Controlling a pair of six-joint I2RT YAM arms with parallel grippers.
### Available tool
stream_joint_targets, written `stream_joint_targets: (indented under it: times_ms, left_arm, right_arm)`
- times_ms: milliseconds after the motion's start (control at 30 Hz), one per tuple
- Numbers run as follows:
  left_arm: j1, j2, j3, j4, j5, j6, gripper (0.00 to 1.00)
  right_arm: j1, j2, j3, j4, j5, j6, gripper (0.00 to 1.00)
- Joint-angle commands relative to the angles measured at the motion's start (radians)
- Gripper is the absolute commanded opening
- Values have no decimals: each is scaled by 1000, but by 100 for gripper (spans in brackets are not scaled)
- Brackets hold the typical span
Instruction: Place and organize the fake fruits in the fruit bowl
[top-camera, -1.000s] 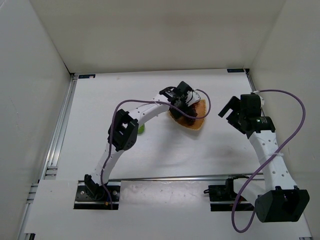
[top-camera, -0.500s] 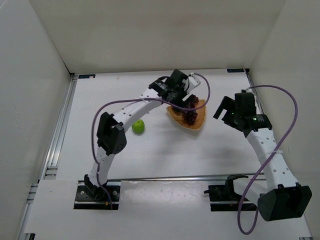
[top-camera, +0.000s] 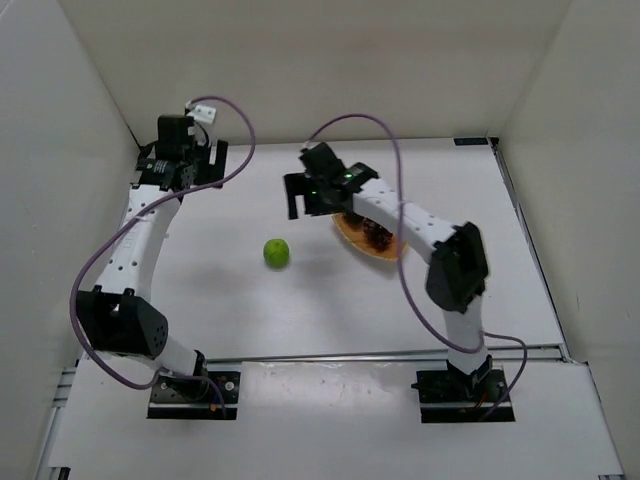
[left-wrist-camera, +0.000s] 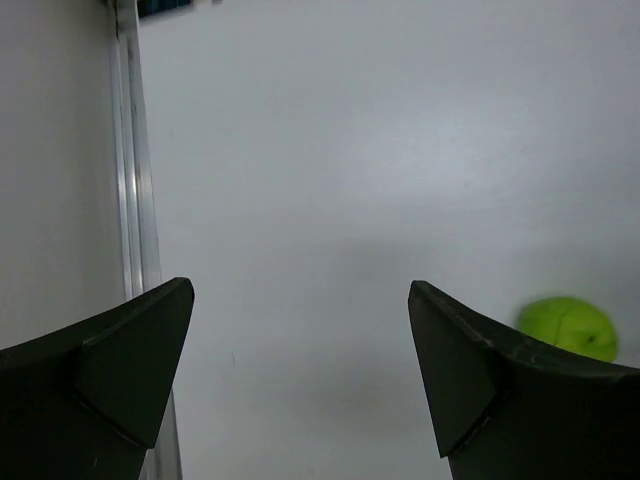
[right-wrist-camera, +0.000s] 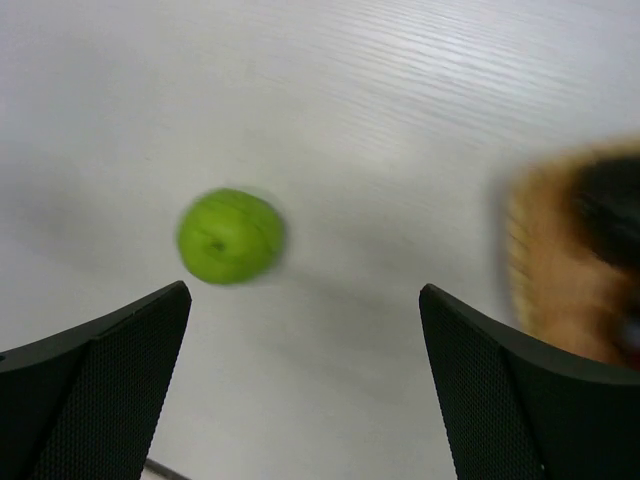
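Both jaws gape wide and empty: the right gripper (top-camera: 305, 197) hovers with the green fruit (top-camera: 277, 252) on the white table (top-camera: 330, 300) at its seven o'clock and the wicker fruit bowl (top-camera: 352, 236), holding dark grapes (top-camera: 378, 237) and half hidden under the right arm (top-camera: 420, 228), at four o'clock, while the left gripper (top-camera: 188, 165) hangs over the table's ten o'clock corner.

- No readable text, brand, number or sign in any view.
- Small dark tag (top-camera: 172, 152) at the far left corner of the table (top-camera: 300, 320): too small, no lettering legible.
- Second dark tag (top-camera: 470, 141) at the table's far right corner: also illegible.
- Left wrist view: dark strip (left-wrist-camera: 178, 6) at the top edge beside the rail, cut off and blurred, nothing legible.
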Motion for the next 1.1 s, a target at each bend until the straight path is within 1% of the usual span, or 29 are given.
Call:
stream_joint_targets:
  times_ms: [0, 67, 100, 133, 233, 367, 400, 500, 533, 600, 667, 700, 733, 767, 800, 833, 867, 900, 933, 967, 1000, 1033, 1067]
  left_arm:
    - [89, -57, -157, -51, 30, -51, 100]
    - [159, -91, -220, -41, 39, -51, 100]
    - [179, -100, -269, -41, 39, -51, 100]
    - [198, -109, -292, -41, 53, -51, 100]
    - [253, -122, -355, -41, 90, -51, 100]
    - [267, -133, -398, -41, 113, -51, 100]
    - [276, -133, -398, -41, 113, -51, 100]
    - [276, -133, -398, -41, 122, -60, 100]
    - [276, -133, -398, -41, 122, -60, 100]
    - [276, -133, -398, -41, 131, -60, 100]
    - [276, -133, -398, -41, 131, -60, 100]
    - [276, -133, -398, -41, 142, -60, 100]
    - [276, -133, -398, -41, 142, -60, 100]
    - [276, -133, -398, -41, 142, -60, 100]
    - [276, -133, -398, -41, 142, -60, 100]
    - [276, -133, -398, -41, 142, -60, 100]
    - [276, -133, -398, -41, 151, -60, 100]
    - [276, -142, -398, -51, 151, -60, 100]
    - [276, -142, -409, -51, 162, -60, 100]
    - [276, -142, -418, -51, 171, -60, 100]
    - [276, -142, -418, -51, 171, -60, 100]
    - [276, -142, -418, -51, 180, -60, 100]
    - [276, -142, -418, -51, 180, -60, 100]
  right_arm:
    - [61, 186, 211, -26, -93, -35, 99]
    - [83, 307, 301, -39, -94, -24, 99]
    - [100, 337, 356, -39, -94, -15, 99]
    - [112, 378, 369, -39, -83, -1, 99]
    - [123, 403, 369, -27, -67, 26, 99]
    - [143, 429, 333, -26, -58, 37, 99]
    - [153, 429, 322, -26, -49, 37, 98]
    - [164, 429, 281, -26, -49, 48, 72]
    - [164, 405, 267, -26, -49, 61, 56]
    - [164, 377, 245, -26, -49, 72, 35]
    - [164, 308, 224, -26, -17, 72, 19]
    - [164, 276, 214, -26, -2, 72, 19]
    - [164, 198, 201, -26, 18, 72, 18]
    - [164, 153, 155, -26, 41, 83, 15]
    - [135, 107, 123, -26, 66, 94, 15]
    - [118, 8, 83, -26, 119, 94, 13]
    - [98, -41, 38, -26, 149, 111, 12]
    - [40, -138, -62, -26, 175, 132, 11]
    - [7, -183, -116, -26, 213, 146, 11]
    - [-70, -226, -170, -26, 227, 161, 9]
    - [-110, -293, -274, -26, 227, 189, 7]
    - [-150, -318, -319, -26, 227, 198, 7]
    - [-223, -338, -359, -17, 212, 198, 7]
